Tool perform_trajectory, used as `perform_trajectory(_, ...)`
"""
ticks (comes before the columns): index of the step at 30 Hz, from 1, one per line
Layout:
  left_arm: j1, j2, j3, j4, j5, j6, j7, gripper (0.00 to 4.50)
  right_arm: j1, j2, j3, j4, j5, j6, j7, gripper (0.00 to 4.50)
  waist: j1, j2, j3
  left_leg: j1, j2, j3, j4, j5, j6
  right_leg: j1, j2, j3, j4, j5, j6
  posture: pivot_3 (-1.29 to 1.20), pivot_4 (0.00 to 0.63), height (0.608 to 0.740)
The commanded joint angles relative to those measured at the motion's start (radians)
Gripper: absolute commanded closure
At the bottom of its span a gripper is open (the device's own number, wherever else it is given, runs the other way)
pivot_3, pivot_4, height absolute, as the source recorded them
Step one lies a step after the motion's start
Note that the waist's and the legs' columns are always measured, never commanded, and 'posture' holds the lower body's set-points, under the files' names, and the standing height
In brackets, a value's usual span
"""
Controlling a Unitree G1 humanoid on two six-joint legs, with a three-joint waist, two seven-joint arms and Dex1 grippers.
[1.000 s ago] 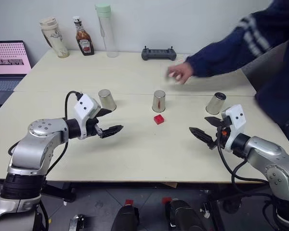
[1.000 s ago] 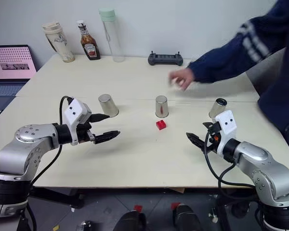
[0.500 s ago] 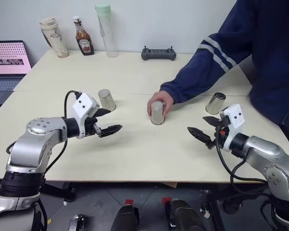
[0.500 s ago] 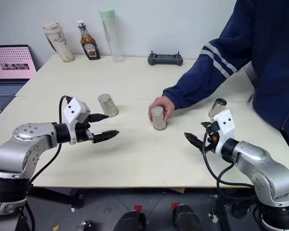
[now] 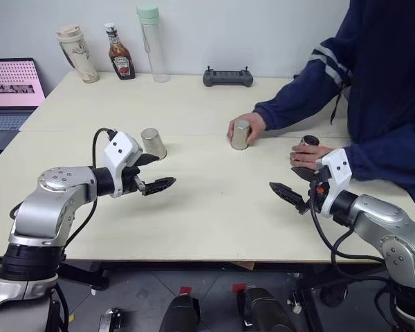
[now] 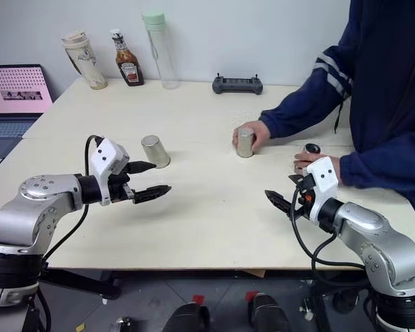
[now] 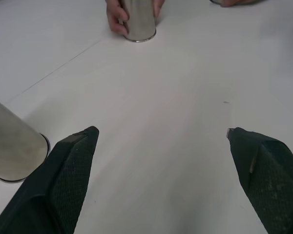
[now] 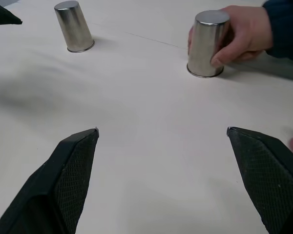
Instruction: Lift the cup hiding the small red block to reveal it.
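With the small red block hidden, a person's hand [image 5: 249, 125] grips the middle cup [image 5: 240, 135] at twelve o'clock, another hand [image 5: 306, 153] covers the cup at three, a third cup [image 5: 152, 143] stands free at nine, and both the left gripper [image 5: 154, 174] and right gripper [image 5: 295, 187] hover with fingers spread.

One steel cup [image 5: 152, 143] stands just beyond the left gripper [image 5: 154, 173]; two more, each under a person's hand [image 5: 247, 127], lie beyond the right gripper [image 5: 288, 187].
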Motion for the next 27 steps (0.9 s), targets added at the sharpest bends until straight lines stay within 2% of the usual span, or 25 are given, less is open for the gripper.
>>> perform_trajectory(1,-0.021,0.003,0.006,-0.006,0.004,-0.019,-0.002,0.00,-0.015,-0.004,-0.018,-0.021,0.006,-0.018,0.003,0.03,0.000,0.000,0.000,0.000,0.000,0.000,0.000,0.000,0.000,0.000,0.000,0.000,0.000,0.000,0.000,0.00,0.150,0.740)
perform_trajectory(15,-0.022,-0.003,-0.005,-0.009,0.003,-0.020,-0.004,0.00,-0.023,-0.002,-0.026,-0.014,0.000,-0.013,-0.013,0.03,0.000,0.000,0.000,0.000,0.000,0.000,0.000,0.000,0.000,0.000,0.000,0.000,0.000,0.000,0.000,0.00,0.150,0.740)
perform_trajectory(27,-0.007,-0.001,-0.011,-0.041,-0.009,-0.016,-0.019,0.00,0.029,-0.023,-0.076,-0.036,0.004,0.001,-0.025,0.03,0.000,0.000,0.000,0.000,0.000,0.000,0.000,0.000,0.000,0.000,0.000,0.000,0.000,0.000,0.000,0.00,0.150,0.740)
